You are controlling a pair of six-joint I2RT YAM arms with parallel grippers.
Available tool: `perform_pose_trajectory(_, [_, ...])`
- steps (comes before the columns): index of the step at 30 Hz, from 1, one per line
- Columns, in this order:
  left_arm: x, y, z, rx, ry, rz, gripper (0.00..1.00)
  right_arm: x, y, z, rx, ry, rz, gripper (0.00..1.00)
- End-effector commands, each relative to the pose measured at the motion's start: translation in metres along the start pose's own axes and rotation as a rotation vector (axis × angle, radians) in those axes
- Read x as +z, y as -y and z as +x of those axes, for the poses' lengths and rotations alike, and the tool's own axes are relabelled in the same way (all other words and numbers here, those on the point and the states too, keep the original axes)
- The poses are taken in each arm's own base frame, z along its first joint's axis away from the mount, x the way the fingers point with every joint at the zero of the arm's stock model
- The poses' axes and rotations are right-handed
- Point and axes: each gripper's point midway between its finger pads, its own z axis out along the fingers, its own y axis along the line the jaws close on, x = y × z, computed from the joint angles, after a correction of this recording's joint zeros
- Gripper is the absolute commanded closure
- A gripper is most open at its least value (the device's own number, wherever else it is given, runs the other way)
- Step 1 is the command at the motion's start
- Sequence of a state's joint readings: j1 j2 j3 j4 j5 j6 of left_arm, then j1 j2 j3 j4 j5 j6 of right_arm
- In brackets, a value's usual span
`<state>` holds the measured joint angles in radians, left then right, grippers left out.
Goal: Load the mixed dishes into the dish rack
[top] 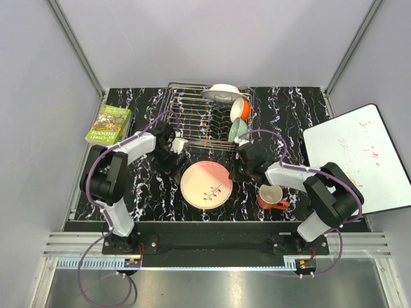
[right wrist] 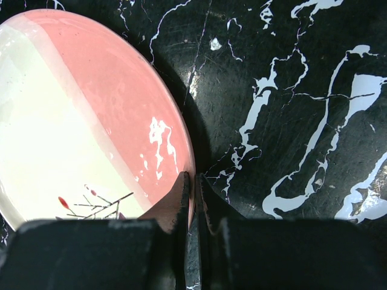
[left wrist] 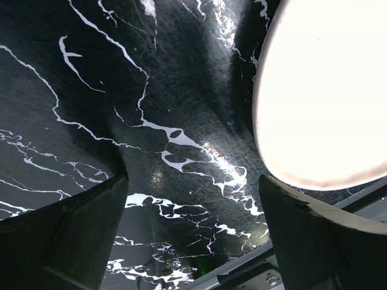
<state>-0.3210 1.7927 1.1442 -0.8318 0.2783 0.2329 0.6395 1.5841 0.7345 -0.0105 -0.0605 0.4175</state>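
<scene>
The peach-pink plate with the twig motif (top: pixel 207 185) lies flat on the black marble table in front of the dish rack (top: pixel 192 115). My right gripper (top: pixel 235 168) is shut on its right rim; the wrist view shows the fingers pinching the plate (right wrist: pixel 78 121) at the gripper (right wrist: pixel 195 187). My left gripper (top: pixel 168 156) is open and empty (left wrist: pixel 192 181), beside the plate's left rim. The plate, bright and overexposed, lies just past its right finger. The white plate (top: pixel 223 93), orange bowl (top: pixel 240 108) and pale green bowl (top: pixel 237 130) stand in the rack. The orange mug (top: pixel 270 197) sits at the front right.
A green book (top: pixel 109 124) lies at the table's left edge. A whiteboard (top: pixel 356 157) overhangs the right side. Grey walls close in the back and both sides. The table's front rail (left wrist: pixel 290 241) shows low in the left wrist view.
</scene>
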Motion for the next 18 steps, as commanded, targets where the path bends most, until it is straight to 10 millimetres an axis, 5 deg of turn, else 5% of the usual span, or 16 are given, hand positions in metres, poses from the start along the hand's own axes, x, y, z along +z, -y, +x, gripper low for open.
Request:
perform_pose_trajectory(1, [-0.02,-0.014,-0.013,-0.01,0.125,-0.075,0.01,-0.001,0.005,0.014,-0.033,-0.021,0.03,0.91])
perform_pose_trajectory(4, [-0.077,0.001,-0.036,0.038,0.312,-0.095,0.01,-0.003,0.003,0.013,-0.038,-0.015,0.028,0.91])
perform_pose_trajectory(7, [-0.114,0.016,-0.036,-0.065,0.385,-0.068,0.01,-0.003,0.004,0.014,-0.042,-0.013,0.035,0.91])
perform_pose_trajectory(13, [-0.137,0.031,-0.024,-0.276,0.389,0.3,0.01,-0.004,0.003,0.012,-0.048,0.001,0.035,0.91])
perform_pose_trajectory(17, [-0.142,0.0,-0.01,-0.259,0.416,0.026,0.01,-0.005,0.0,0.013,-0.058,0.0,0.028,0.91])
perform_pose_trajectory(18, [-0.164,0.002,-0.016,-0.177,0.533,-0.089,0.01,-0.005,-0.001,0.013,-0.059,-0.001,0.027,0.91])
